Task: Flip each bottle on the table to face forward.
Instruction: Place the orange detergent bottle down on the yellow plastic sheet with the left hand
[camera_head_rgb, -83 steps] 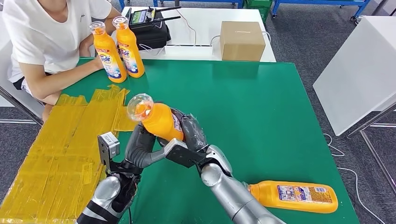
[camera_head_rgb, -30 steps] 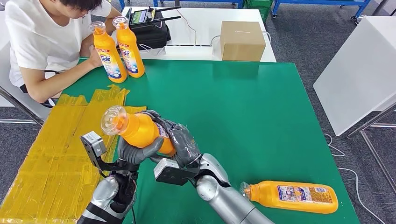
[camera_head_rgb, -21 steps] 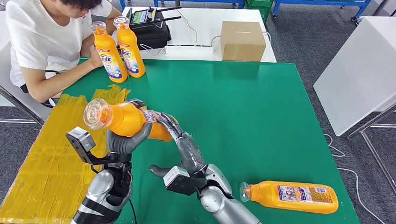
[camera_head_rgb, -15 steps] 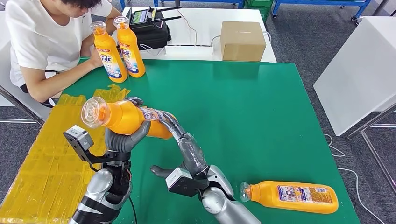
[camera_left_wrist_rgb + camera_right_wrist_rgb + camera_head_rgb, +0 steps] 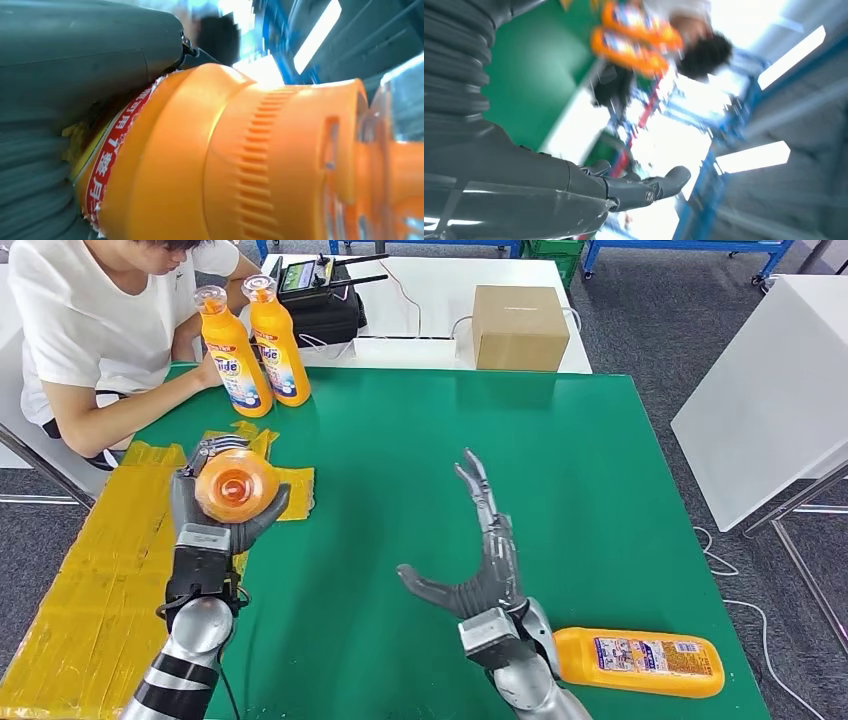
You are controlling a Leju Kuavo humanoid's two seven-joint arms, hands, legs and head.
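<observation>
Two bottles (image 5: 250,340) stand at eleven o'clock, apparently done. Left hand (image 5: 215,515) grips a third bottle (image 5: 236,485) at nine; right hand (image 5: 480,550) is spread, empty. Fourth bottle (image 5: 640,661) lies at five, unflipped.

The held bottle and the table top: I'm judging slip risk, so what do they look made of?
The bottle in the left robot hand looks like smooth, glossy orange plastic with a ribbed collar, a clear cap and a paper-like label with a frayed edge. The table top looks like a matte green mat, possibly rubber or felt.
</observation>
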